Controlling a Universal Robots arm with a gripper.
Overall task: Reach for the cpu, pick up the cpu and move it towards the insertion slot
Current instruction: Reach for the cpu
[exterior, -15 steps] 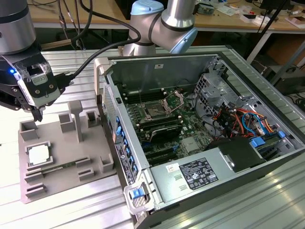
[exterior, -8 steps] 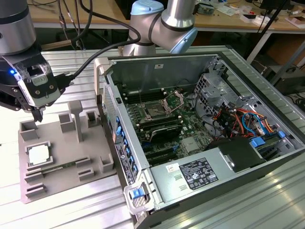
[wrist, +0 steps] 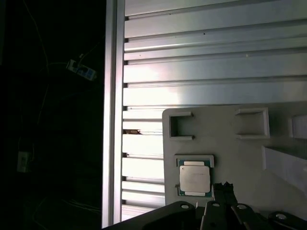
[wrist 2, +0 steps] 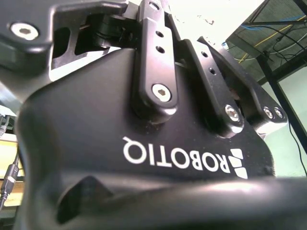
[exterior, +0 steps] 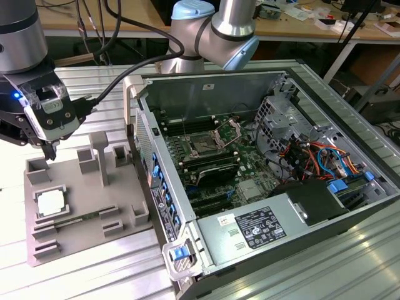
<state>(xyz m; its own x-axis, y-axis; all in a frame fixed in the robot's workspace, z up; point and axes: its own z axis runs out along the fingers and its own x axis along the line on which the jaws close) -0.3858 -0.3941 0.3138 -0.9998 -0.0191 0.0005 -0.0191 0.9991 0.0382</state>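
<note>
The cpu (exterior: pixel 51 203) is a small pale square chip lying in a recess at the near left of the grey tray (exterior: pixel 87 187). My gripper (exterior: pixel 50 152) hangs above the tray's far left corner, a short way beyond the cpu, shut and holding nothing. In the first wrist view the cpu (wrist: pixel 194 178) lies just beside my gripper's tip (wrist: pixel 223 188). The insertion slot (exterior: pixel 203 147), a dark square socket with its shiny metal frame (exterior: pixel 228 132) raised, sits on the green board inside the open computer case at the exterior view's right.
The case wall (exterior: pixel 147 162) rises between the tray and the socket. Upright grey posts (exterior: pixel 100 156) stand on the tray. A power supply (exterior: pixel 262 228) and cables (exterior: pixel 312 156) fill the case's near and right parts. Slatted metal table (wrist: pixel 211 72) surrounds the tray.
</note>
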